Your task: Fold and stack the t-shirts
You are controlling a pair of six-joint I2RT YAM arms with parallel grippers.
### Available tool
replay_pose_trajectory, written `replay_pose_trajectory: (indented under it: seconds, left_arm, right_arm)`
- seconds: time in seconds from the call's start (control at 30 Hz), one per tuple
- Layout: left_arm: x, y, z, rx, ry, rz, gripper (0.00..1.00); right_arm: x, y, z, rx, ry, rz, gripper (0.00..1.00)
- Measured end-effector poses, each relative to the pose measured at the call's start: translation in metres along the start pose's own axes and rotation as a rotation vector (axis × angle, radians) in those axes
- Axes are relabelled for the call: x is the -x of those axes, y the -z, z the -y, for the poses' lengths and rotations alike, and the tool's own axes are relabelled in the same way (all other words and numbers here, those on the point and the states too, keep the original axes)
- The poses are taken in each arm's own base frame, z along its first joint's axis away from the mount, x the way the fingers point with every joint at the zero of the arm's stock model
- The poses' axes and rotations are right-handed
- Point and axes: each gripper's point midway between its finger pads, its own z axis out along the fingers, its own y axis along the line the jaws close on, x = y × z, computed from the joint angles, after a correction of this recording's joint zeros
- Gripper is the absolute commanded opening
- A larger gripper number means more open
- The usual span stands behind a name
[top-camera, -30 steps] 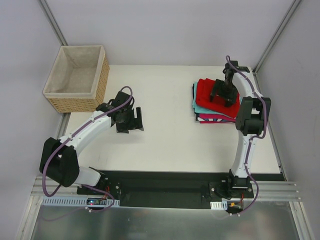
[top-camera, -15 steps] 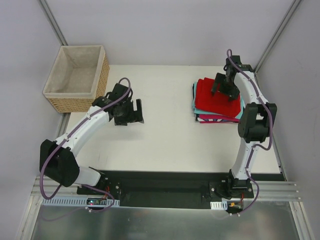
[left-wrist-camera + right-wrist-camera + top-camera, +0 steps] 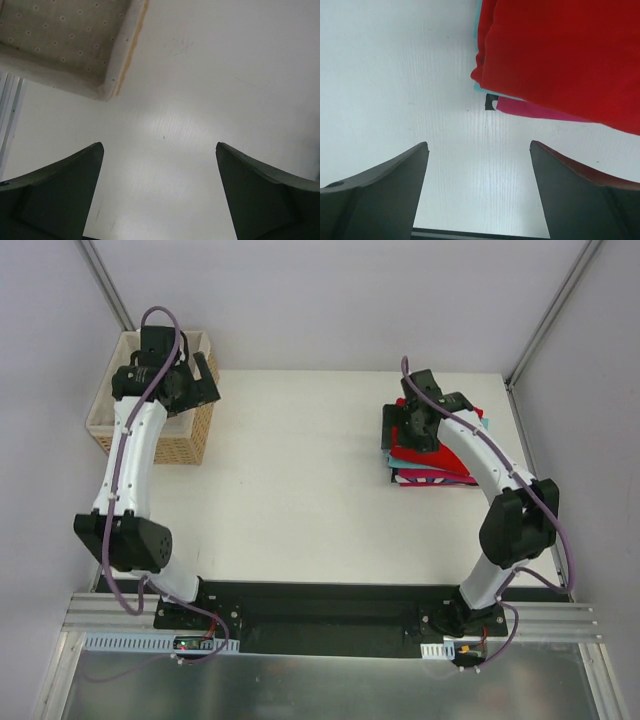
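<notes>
The t-shirts sit as a folded stack at the back right of the table: a red t-shirt (image 3: 425, 455) (image 3: 560, 60) on top, a teal one (image 3: 392, 453) (image 3: 479, 88) under it, then a magenta-pink one (image 3: 430, 480) (image 3: 535, 109). Only a small corner of the black one (image 3: 491, 101) shows. My right gripper (image 3: 408, 425) (image 3: 477, 146) hovers over the stack's left edge, open and holding nothing. My left gripper (image 3: 192, 388) (image 3: 159, 150) hangs high beside the basket's right side, open and empty above bare table.
The woven wicker basket (image 3: 103, 425) with beige lining stands at the back left; its corner (image 3: 107, 82) shows in the left wrist view. Grey walls close in the table on three sides. A black rail (image 3: 330, 605) carries both arm bases at the near edge.
The left arm swung from mid-table up and back to the basket, its jaws spreading wider. The right gripper slid from over the top of the stack to its left edge.
</notes>
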Motion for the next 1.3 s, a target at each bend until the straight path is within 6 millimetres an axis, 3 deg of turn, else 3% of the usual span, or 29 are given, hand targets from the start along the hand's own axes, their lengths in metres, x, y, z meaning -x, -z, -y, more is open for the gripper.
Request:
replay_pose_trajectory:
  seconds: [0.13,0.27,0.47,0.73,0.87,0.97,1.0,1.17,1.3]
  left_arm:
    - [-0.008,-0.053,-0.034,0.103,0.035,-0.125,0.92]
    - [-0.027,-0.101,-0.048,0.164,0.018,-0.256,0.9]
    - [-0.004,-0.111,-0.041,0.161,-0.006,-0.225,0.9]
    - [-0.007,-0.131,-0.047,0.182,-0.009,-0.253,0.9]
    - [-0.001,-0.138,-0.051,0.185,-0.005,-0.242,0.84]
    - [-0.006,-0.145,-0.053,0.19,-0.006,-0.258,0.74]
    - [-0.009,-0.148,-0.054,0.192,-0.007,-0.266,0.6]
    - [-0.039,-0.164,-0.063,0.207,-0.02,-0.339,0.24]
    - [-0.046,-0.169,-0.066,0.186,-0.055,-0.35,0.14]
  right_arm:
    - [-0.029,-0.01,-0.008,-0.002,0.045,-0.048,0.87]
    - [-0.044,-0.004,-0.021,0.028,0.086,-0.036,0.86]
    - [-0.048,0.01,-0.026,0.066,0.098,0.031,0.86]
    - [-0.056,0.006,-0.023,0.063,0.1,0.022,0.86]
    - [-0.054,0.006,-0.026,0.073,0.101,0.032,0.86]
    - [-0.054,0.006,-0.027,0.075,0.103,0.033,0.86]
    - [-0.054,0.006,-0.027,0.075,0.103,0.032,0.85]
    - [-0.055,0.006,-0.027,0.075,0.103,0.032,0.85]
    - [-0.057,0.005,-0.026,0.073,0.103,0.028,0.85]
